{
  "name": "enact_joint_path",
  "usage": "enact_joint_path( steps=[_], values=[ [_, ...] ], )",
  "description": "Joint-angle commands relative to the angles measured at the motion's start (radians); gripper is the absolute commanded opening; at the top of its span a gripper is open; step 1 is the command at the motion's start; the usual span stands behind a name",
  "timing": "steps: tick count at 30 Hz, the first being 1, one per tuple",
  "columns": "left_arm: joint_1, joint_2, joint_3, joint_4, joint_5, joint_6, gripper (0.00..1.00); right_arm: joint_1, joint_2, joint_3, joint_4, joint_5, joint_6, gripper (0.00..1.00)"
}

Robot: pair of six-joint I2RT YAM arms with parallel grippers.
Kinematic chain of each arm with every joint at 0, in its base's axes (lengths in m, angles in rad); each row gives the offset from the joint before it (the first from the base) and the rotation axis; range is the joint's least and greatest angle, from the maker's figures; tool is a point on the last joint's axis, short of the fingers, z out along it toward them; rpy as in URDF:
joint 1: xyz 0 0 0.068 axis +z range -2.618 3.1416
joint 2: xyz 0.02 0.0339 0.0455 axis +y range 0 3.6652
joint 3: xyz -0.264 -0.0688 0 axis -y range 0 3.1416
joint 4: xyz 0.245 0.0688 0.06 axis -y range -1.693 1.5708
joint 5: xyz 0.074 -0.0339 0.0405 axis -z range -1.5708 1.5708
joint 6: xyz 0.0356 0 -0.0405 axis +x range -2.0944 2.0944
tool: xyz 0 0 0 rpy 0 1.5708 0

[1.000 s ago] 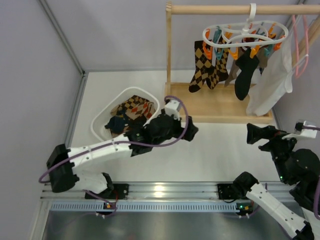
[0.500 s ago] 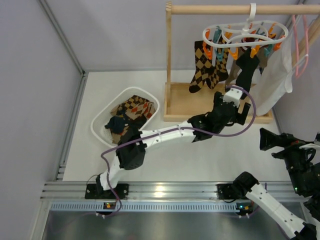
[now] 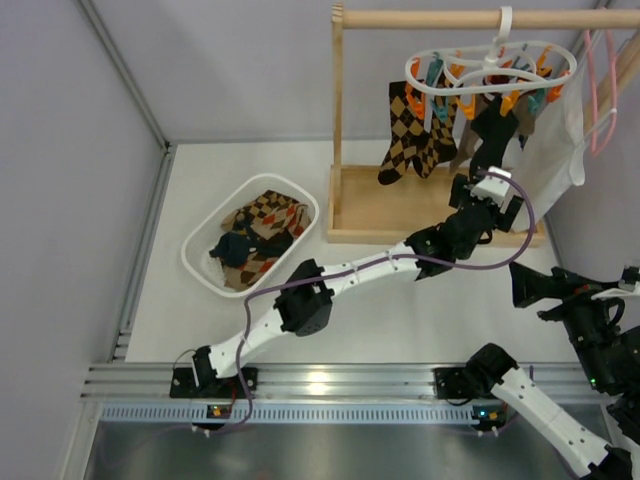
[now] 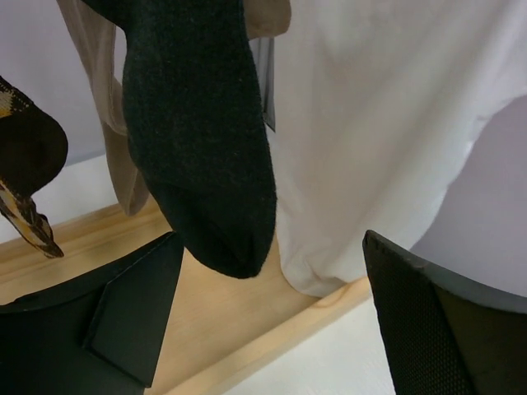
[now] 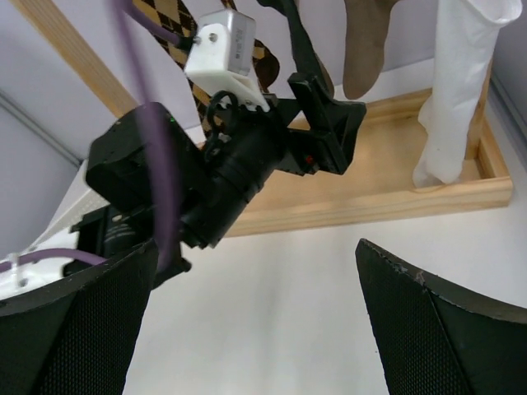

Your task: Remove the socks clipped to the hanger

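Sitting at the left of the overhead view, a white basket point(image 3: 195, 250) on the pale surface point(image 3: 400, 310) holds a heap of loose socks point(image 3: 262, 215), some diamond-patterned and some dark. From the bottom left, the left arm point(image 3: 350, 272) stretches diagonally up toward the right of centre, over the wooden base point(image 3: 390, 215) of the drying stand. Above that base, the hanger point(image 3: 440, 85) hooks onto the wooden rail point(image 3: 440, 18) in the upper right, a white oval ring with orange and teal pegs. A pair of diamond-patterned socks point(image 3: 405, 135) hangs from its left side, then a tan sock point(image 3: 462, 148), then a dark sock point(image 3: 490, 135), all clipped on. The left tool point(image 3: 487, 170) sits just below the dark sock. In the left wrist view its fingers point(image 4: 132, 313) are spread wide with nothing gripped, and the rounded toe of the dark sock point(image 4: 206, 148) hangs down between them without touching either one. The tan sock point(image 4: 115, 148) is just behind it, and a white cloth point(image 4: 387, 123) is to the right. That white cloth point(image 3: 545, 160) drapes from the hanger's right end in the overhead view. Lower right, the right tool point(image 3: 530, 285) hovers over the surface, well apart from the hanger. Its own camera shows it point(image 5: 255, 247) gaping wide and empty.
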State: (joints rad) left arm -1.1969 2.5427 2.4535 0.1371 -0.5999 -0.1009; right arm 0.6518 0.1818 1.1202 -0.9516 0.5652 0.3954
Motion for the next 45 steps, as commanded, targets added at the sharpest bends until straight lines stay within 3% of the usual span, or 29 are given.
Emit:
enact_joint_path(
  steps=[1,3,5,7,9,10,13,18,22,26,29,37,45],
  values=[
    [0.026,0.069,0.080,0.171,-0.023,0.092,0.91,0.000,-0.018,0.004,-0.002,-0.076,0.011,0.99],
    [0.037,0.097,0.111,0.193,-0.008,0.124,0.83,-0.001,-0.033,0.007,-0.006,-0.082,0.013,1.00],
    [0.057,0.119,0.119,0.209,0.009,0.125,0.66,-0.001,-0.047,0.006,-0.009,-0.090,0.014,0.99],
    [0.075,0.114,0.119,0.214,0.012,0.127,0.33,-0.003,-0.050,0.003,-0.009,-0.091,0.013,0.99],
    [0.082,0.090,0.095,0.216,0.008,0.144,0.23,-0.001,-0.047,-0.005,-0.007,-0.090,0.002,1.00],
    [0.083,0.077,0.082,0.217,0.009,0.150,0.12,-0.001,-0.041,-0.007,-0.004,-0.087,-0.004,0.99],
    [0.083,0.028,0.030,0.220,0.002,0.161,0.00,-0.001,-0.018,-0.014,0.016,-0.087,-0.016,0.99],
    [0.082,-0.103,-0.112,0.223,-0.015,0.124,0.00,0.000,-0.001,-0.017,0.046,-0.088,-0.017,0.99],
    [0.080,-0.263,-0.409,0.262,0.003,0.052,0.00,0.000,0.036,0.015,0.047,-0.082,-0.026,0.99],
    [0.080,-0.471,-0.701,0.398,0.023,-0.014,0.00,0.000,0.080,0.059,0.056,-0.070,-0.027,0.99],
    [0.080,-0.559,-0.832,0.430,0.040,-0.037,0.00,0.000,0.123,0.075,0.077,-0.070,-0.035,0.99],
    [0.080,-0.673,-1.028,0.473,0.048,-0.103,0.00,0.003,0.376,0.265,0.102,-0.076,-0.088,1.00],
    [0.068,-0.733,-1.127,0.503,0.060,-0.194,0.00,0.003,0.746,0.659,0.060,0.048,-0.205,0.98]
  ],
)
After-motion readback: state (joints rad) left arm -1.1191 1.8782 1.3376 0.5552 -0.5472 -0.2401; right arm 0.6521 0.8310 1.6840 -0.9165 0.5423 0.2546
